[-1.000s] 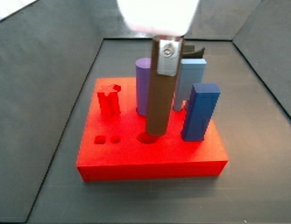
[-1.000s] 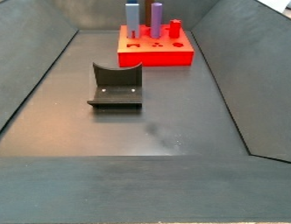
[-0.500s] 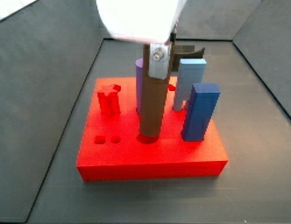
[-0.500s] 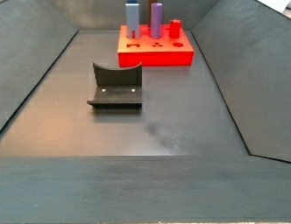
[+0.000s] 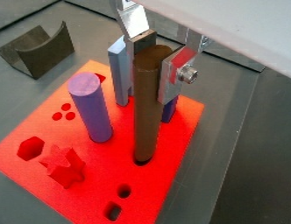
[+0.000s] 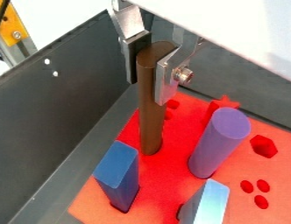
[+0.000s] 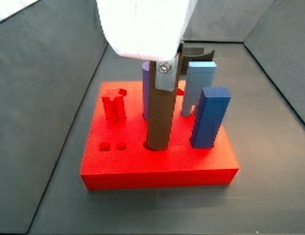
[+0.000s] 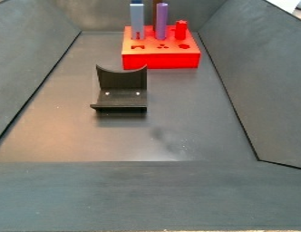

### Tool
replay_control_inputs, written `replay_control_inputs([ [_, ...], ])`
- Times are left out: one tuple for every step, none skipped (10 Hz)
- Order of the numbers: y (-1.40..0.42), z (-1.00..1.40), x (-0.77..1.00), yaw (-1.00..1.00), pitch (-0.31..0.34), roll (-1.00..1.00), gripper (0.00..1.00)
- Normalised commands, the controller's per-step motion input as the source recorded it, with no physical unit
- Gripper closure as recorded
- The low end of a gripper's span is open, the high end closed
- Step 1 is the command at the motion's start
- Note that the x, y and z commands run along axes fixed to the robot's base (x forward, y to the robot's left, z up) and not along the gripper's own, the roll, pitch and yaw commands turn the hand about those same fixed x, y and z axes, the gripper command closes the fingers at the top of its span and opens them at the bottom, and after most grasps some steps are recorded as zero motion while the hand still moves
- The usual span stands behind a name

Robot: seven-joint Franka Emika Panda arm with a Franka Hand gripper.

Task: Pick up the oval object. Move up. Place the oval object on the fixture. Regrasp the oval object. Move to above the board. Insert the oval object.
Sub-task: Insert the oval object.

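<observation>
The oval object (image 5: 149, 105) is a slim, dark-brown rod with a rounded oval section and a flat top. It stands upright at the centre of both wrist views (image 6: 149, 101) with its foot down in a hole of the board (image 5: 172, 188), a thick bright-red slab. In a side view the rod (image 7: 160, 115) rises from the middle of the red slab (image 7: 155, 168), just below the white arm housing that fills the upper centre of the frame.

The gripper (image 5: 156, 54) is clamped on the rod's upper end: one silver finger (image 5: 176, 73) lies flat against its side and the opposite plate sits behind its top, with no gap visible in either wrist view (image 6: 152, 54).

Counted on the board: one purple cylinder (image 5: 90, 107), two blue rectangular pegs (image 6: 118, 174) (image 6: 210, 206), one red star-shaped peg (image 5: 62, 165), and the one brown rod.

One fixture (image 8: 119, 91), a dark notched bracket, stands on the grey floor left of centre in a side view, well apart from the board (image 8: 163, 56) in the upper middle.

Compared with half a second ago, the arm housing sits lower in the frame and the rod is slightly deeper in its hole; the fixture has not moved.
</observation>
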Motion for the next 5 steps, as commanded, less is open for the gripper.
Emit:
replay_control_inputs([
  [0.0,-0.27,-0.04,0.11,-0.134,0.01,1.0],
  [0.0,-0.25,-0.05,0.09,-0.126,0.0,1.0],
  [0.0,-0.25,-0.09,0.1,-0.13,0.0,1.0],
  [0.05,-0.23,-0.15,0.13,-0.107,0.0,1.0],
  [0.01,-0.21,-0.11,0.08,-0.1,0.0,1.0],
])
